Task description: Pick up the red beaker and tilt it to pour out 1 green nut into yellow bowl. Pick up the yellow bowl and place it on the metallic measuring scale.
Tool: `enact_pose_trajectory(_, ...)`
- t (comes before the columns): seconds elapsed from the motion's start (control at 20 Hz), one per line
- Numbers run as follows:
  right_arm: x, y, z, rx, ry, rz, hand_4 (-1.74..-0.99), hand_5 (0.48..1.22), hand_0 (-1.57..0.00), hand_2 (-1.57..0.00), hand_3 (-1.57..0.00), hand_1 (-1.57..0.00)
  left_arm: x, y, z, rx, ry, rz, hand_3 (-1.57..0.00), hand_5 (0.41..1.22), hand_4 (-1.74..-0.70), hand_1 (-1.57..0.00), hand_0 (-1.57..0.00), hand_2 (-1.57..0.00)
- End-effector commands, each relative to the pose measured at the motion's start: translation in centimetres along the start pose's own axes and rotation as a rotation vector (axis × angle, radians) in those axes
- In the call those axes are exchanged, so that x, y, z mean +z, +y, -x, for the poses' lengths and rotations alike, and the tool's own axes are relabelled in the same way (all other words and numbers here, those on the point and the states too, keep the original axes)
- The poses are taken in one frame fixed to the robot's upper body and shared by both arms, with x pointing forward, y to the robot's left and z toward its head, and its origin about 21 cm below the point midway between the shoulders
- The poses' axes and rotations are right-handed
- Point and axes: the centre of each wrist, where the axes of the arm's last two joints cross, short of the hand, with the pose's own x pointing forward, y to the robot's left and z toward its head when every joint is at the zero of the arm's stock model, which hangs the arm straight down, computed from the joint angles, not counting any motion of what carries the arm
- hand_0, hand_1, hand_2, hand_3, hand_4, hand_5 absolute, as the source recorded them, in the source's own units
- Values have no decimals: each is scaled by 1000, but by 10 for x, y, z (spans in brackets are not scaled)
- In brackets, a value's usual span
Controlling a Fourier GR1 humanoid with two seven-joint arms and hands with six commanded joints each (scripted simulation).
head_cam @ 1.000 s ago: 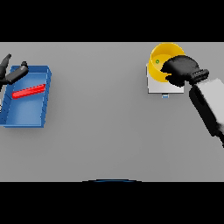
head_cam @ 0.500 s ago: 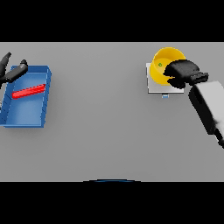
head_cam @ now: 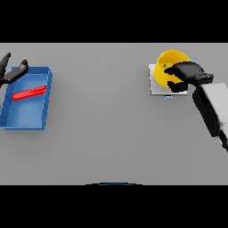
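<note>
One view only, from the head. The round yellow bowl (head_cam: 168, 67) sits on the flat metallic measuring scale (head_cam: 156, 84) near the far right edge of the grey table (head_cam: 111, 133), and it appears to lie a little further over the plate than it did a second ago, when it rode higher and nearer the far edge. The right hand (head_cam: 185, 73) remains at the bowl's near-right rim, its dark fingers curled over the wall in a pinch; it has shifted slightly toward the near side with the bowl. One small green nut (head_cam: 165, 66) shows inside the bowl. Judgement: placement on the scale is at or near completion, and only release appears outstanding. At the far left edge, the long red beaker (head_cam: 29, 93) lies on its side in the open blue rectangular tray (head_cam: 26, 122), unmoved. The left hand (head_cam: 12, 73) hovers at the tray's far left corner, fingers spread and holding nothing. The bowl looks upright, intact and level, its bright interior clear apart from the nut.
</note>
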Motion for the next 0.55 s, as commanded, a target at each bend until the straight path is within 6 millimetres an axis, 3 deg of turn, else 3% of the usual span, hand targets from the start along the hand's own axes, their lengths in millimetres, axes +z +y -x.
enact_pose_trajectory(0.0,1,0,0,-9,3,-6,-1496,890,-605,-470,-391,-556,0,2,1,2,-1,1,1,764,-840,1,1,1)
enact_pose_trajectory(0.2,-2,2,-1,9,2,-22,-1448,824,-247,-192,-164,-243,0,1,2,-6,10,8,1,750,-834,1,1,1)
enact_pose_trajectory(0.5,-1,2,0,33,29,-61,-1390,779,-64,-50,-42,-63,2,3,3,-4,-5,0,1,760,-833,1,1,1)
